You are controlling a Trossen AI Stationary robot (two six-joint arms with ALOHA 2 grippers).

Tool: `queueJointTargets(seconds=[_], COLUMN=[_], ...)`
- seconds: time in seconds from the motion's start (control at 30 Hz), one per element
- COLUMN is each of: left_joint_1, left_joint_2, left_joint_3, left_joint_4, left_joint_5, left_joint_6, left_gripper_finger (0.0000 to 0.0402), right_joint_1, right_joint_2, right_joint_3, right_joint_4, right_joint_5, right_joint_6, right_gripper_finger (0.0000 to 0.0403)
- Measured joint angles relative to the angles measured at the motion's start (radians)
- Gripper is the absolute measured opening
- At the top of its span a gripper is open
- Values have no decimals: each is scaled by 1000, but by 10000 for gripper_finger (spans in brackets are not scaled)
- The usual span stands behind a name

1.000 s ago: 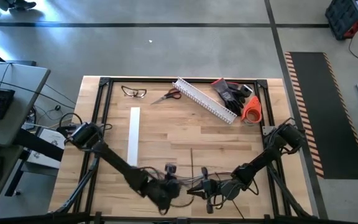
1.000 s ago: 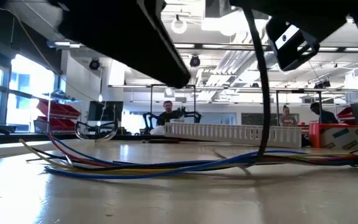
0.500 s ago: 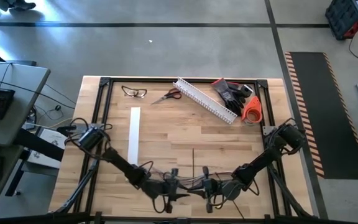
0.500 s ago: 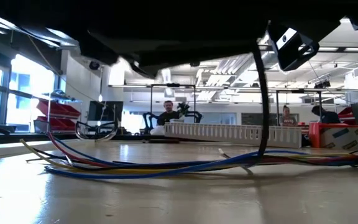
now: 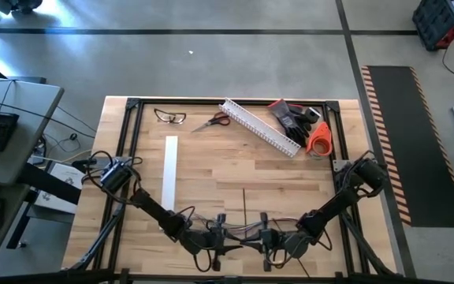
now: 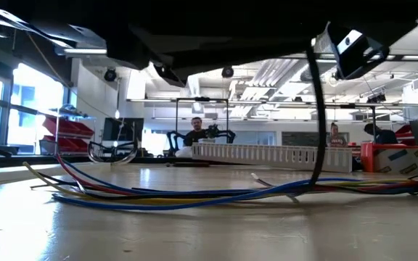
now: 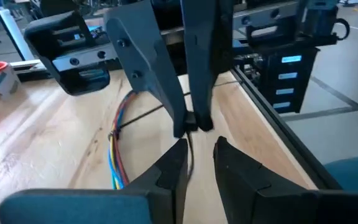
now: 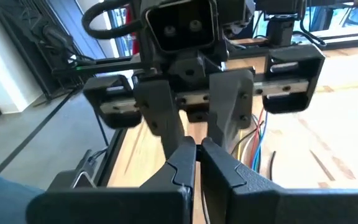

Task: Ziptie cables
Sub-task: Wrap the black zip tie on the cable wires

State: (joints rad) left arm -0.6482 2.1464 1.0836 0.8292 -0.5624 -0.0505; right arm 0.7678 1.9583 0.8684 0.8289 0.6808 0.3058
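The cables [image 6: 194, 196], thin blue, red and yellow wires, lie loose on the table near its near edge, also in the left wrist view [image 7: 115, 155]. My right gripper [image 7: 191, 124] is shut on a thin dark ziptie [image 6: 315, 116] just above them. My left gripper [image 7: 199, 143] faces it, open. Its fingers stand on either side of the right gripper's tips and the hanging strip. In the high view the two grippers, left [image 5: 231, 239] and right [image 5: 252, 237], meet nose to nose. My right gripper pinches the ziptie near its upper end [image 7: 191, 132] between its two fingertips, coming nearly level from the table's right. The strip hangs below the fingers, bowed, and its lower end [image 6: 300, 190] reaches down to the cables on the table.
At the far edge lie a white slotted channel [image 5: 260, 126], scissors [image 5: 211, 121], glasses [image 5: 169, 117], dark gloves [image 5: 294, 114] and an orange tape roll [image 5: 319, 138]. A white strip [image 5: 169, 170] lies left of centre. A black frame [image 5: 132, 142] rims the table. People sit in the room beyond.
My left gripper has tipped from pointing steeply down to nearly level, moving toward the table's right until it faces my right gripper. The hanging ziptie has shifted slightly and bows more.
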Motion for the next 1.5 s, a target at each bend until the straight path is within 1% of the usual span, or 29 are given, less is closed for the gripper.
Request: queueJointTargets(seconds=[0.23,0.3,0.4,0.5,0.7,0.77,0.83,0.9,0.97,1.1,1.17,1.27,1.4,1.5], left_joint_1=[6,11,20,23,35,42,48,48,44,26,15,6,0,0], left_joint_2=[0,0,0,0,3,14,25,35,44,48,48,48,49,50], left_joint_3=[0,0,0,0,0,2,2,3,18,46,55,65,71,71], left_joint_4=[50,50,42,37,47,62,58,63,65,67,65,60,60,54], left_joint_5=[-2,13,49,67,67,63,56,42,30,1,-26,-53,-57,-54], left_joint_6=[10,18,7,3,-36,-70,-91,-101,-93,-34,-8,0,1,0], left_gripper_finger=[7,3,16,40,105,118,121,113,92,29,8,6,1,0], right_joint_1=[16,20,21,20,19,19,19,19,19,24,31,42,61,64], right_joint_2=[0,0,0,0,0,0,0,0,0,0,0,0,0,-1], right_joint_3=[0,0,0,0,0,0,0,0,0,0,0,1,2,2], right_joint_4=[-3,-4,-6,-7,-2,-2,-1,-2,-1,-2,-1,-1,-24,-54], right_joint_5=[10,19,26,40,49,48,49,50,50,50,50,65,103,90], right_joint_6=[9,10,9,8,5,4,4,5,7,8,7,8,8,10], right_gripper_finger=[0,0,0,0,0,0,0,0,0,0,0,0,0,0])
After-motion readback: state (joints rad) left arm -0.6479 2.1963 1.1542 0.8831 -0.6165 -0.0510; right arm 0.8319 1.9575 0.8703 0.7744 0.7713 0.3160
